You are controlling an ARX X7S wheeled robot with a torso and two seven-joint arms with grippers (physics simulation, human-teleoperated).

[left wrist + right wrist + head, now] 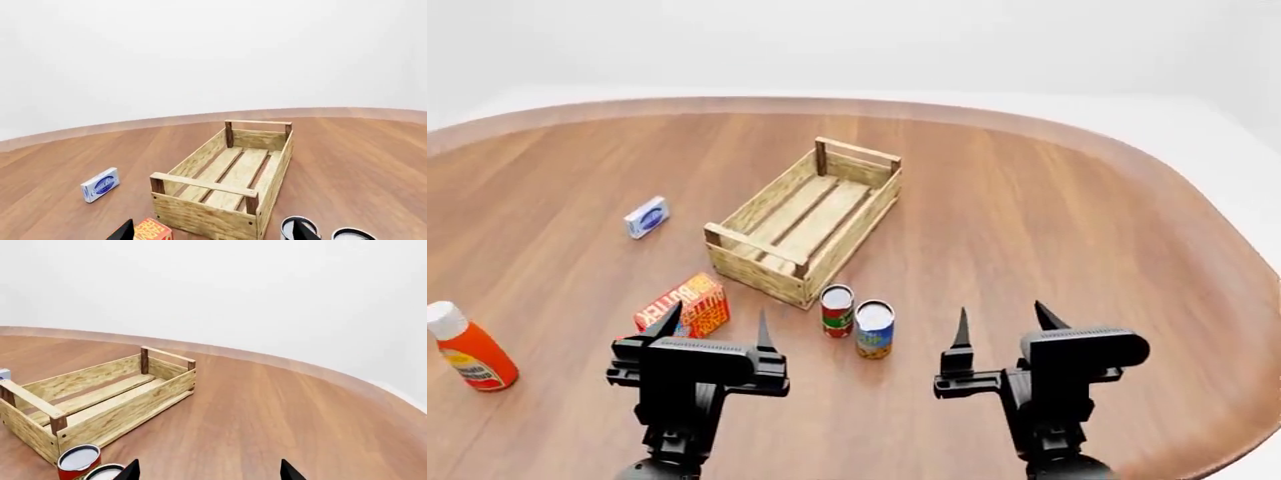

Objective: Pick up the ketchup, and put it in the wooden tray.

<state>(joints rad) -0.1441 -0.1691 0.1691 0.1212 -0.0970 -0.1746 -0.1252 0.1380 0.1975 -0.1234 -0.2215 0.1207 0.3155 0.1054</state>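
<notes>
The ketchup (pixel 467 349), an orange-red bottle with a white cap, stands at the table's near left edge in the head view, well to the left of both arms. It shows in neither wrist view. The wooden tray (pixel 807 222) sits empty in the table's middle, also in the left wrist view (pixel 227 187) and the right wrist view (pixel 93 400). My left gripper (pixel 711 326) is open and empty, above the table near the butter box. My right gripper (pixel 1005 322) is open and empty, to the right of the cans.
A red-and-yellow butter box (pixel 685 304) lies just ahead of my left gripper. A red-labelled can (pixel 837 309) and a second can (pixel 874 328) stand before the tray's near end. A small blue-and-white box (pixel 646 216) lies left of the tray.
</notes>
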